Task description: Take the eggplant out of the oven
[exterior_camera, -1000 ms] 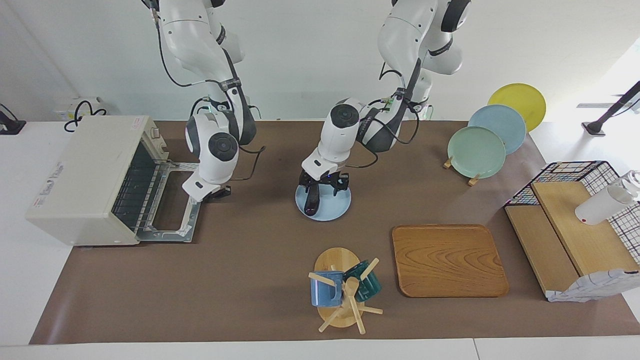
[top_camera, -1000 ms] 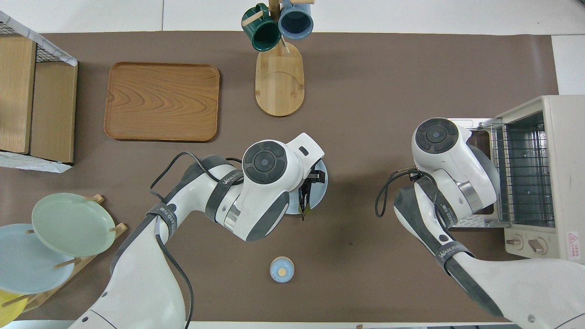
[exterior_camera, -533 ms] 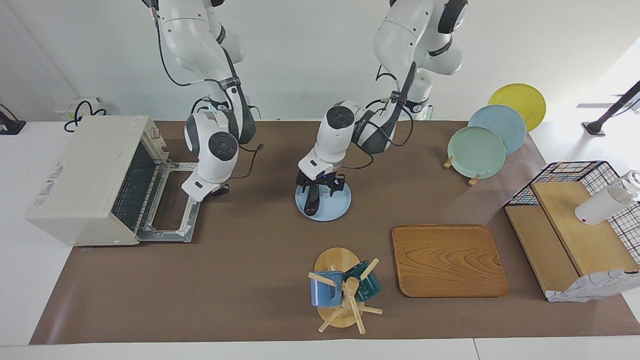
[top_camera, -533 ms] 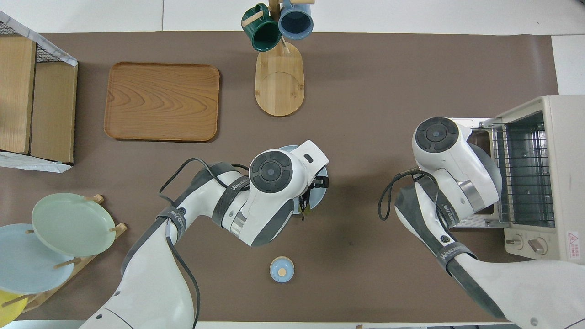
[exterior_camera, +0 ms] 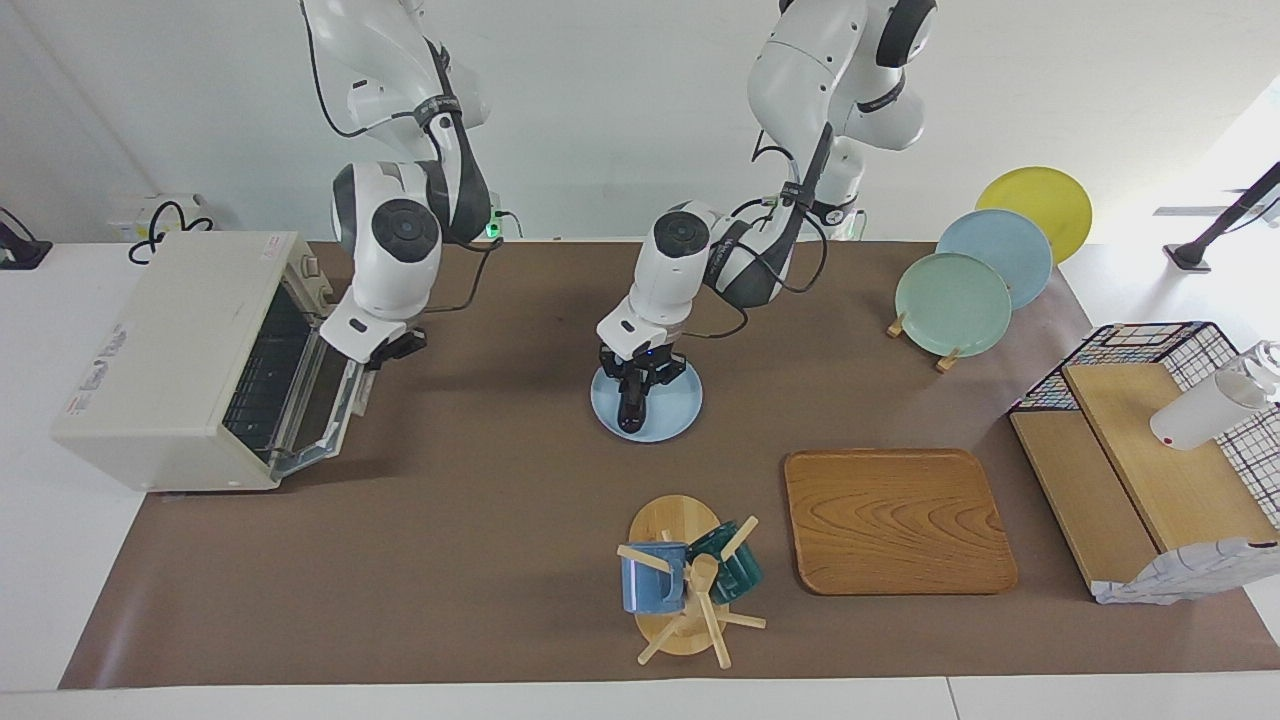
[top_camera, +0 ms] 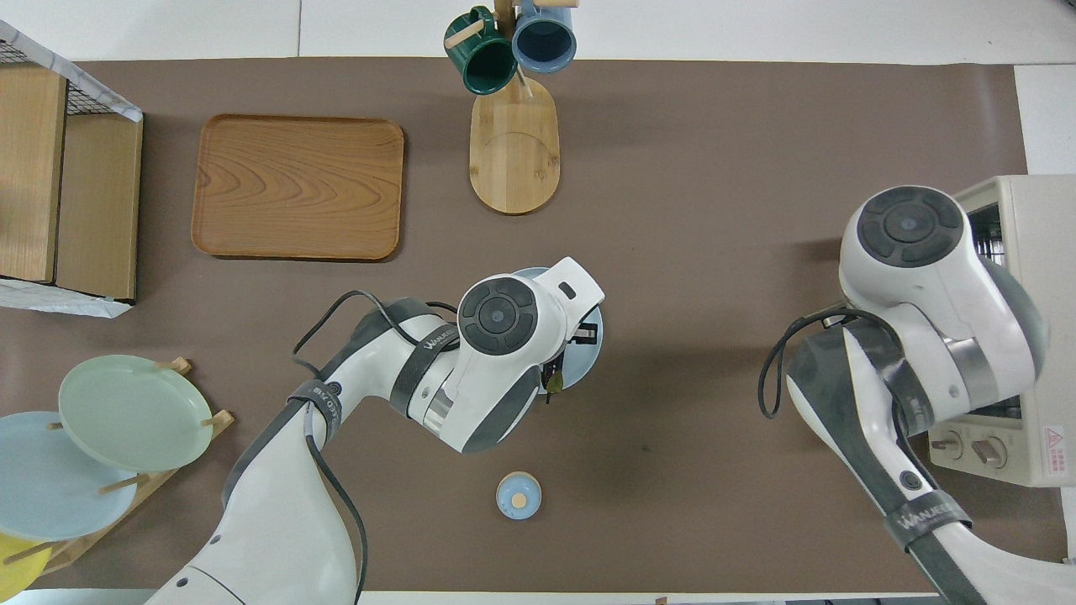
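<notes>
The dark eggplant (exterior_camera: 628,410) lies on a small light-blue plate (exterior_camera: 672,412) at mid-table, outside the cream-white oven (exterior_camera: 170,350). My left gripper (exterior_camera: 640,382) is down on the plate with its fingers drawn in around the eggplant. In the overhead view only the eggplant's stem tip (top_camera: 552,382) shows past the left hand, over the plate (top_camera: 586,363). My right gripper (exterior_camera: 392,345) is at the top edge of the oven door (exterior_camera: 322,400), which stands half raised. The wire rack inside looks bare. The oven (top_camera: 1030,252) is partly covered by the right arm in the overhead view.
A mug tree (exterior_camera: 685,580) with two mugs and a wooden tray (exterior_camera: 900,520) lie farther from the robots than the plate. A plate stand (exterior_camera: 955,300) and a wire-and-wood rack (exterior_camera: 1150,450) are at the left arm's end. A small blue lid (top_camera: 518,496) lies near the robots.
The right gripper has risen toward the oven and swung the door from flat open to half raised. The left gripper's fingers have drawn in from a wide spread, and the eggplant has shifted slightly.
</notes>
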You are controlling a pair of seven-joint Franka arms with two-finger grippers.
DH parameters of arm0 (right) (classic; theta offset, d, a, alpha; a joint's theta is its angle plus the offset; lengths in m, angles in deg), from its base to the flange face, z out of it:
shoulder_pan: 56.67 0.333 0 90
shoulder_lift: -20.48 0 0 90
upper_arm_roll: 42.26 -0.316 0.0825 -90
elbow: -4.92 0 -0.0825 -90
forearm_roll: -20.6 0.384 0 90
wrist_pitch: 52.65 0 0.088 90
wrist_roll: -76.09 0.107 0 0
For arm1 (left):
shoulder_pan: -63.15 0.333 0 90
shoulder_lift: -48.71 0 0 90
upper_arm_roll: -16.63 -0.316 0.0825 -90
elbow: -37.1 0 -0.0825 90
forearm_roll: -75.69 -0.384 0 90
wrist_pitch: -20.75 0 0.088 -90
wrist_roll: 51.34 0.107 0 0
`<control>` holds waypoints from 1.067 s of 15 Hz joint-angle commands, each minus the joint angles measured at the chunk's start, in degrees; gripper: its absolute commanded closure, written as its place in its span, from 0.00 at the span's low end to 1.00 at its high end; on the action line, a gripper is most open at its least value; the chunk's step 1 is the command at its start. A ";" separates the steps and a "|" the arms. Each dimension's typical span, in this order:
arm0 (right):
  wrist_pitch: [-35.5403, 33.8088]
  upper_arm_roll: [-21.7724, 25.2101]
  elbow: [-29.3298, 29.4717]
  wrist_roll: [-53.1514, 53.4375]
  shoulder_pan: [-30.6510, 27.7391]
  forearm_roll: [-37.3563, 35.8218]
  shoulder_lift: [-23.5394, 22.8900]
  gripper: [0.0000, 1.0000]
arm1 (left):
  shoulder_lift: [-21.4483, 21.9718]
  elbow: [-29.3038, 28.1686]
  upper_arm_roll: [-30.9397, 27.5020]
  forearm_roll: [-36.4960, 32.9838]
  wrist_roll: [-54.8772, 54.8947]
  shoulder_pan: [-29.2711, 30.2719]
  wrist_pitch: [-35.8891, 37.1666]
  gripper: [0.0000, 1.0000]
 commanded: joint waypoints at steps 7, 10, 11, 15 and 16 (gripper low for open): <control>-3.20 0.37 2.04 -10.66 -10.04 1.82 3.13 1.00 | 7.76 0.15 -1.06 0.78 3.47 5.98 9.84 1.00; -4.43 0.37 3.45 -11.97 -12.06 5.53 4.53 0.99 | 7.26 7.24 -1.06 0.78 8.31 13.19 18.54 1.00; -4.61 0.37 3.45 -12.59 -12.15 6.15 5.24 0.95 | 6.29 9.27 -1.06 0.69 9.98 15.91 19.70 1.00; -9.95 -0.33 6.25 -12.51 -11.10 9.21 7.26 0.76 | 2.78 14.03 -0.97 0.51 19.11 28.30 20.68 1.00; -11.71 -0.42 8.61 -12.42 -10.23 12.10 7.09 0.76 | 1.46 14.91 -1.06 0.25 20.96 29.98 20.50 1.00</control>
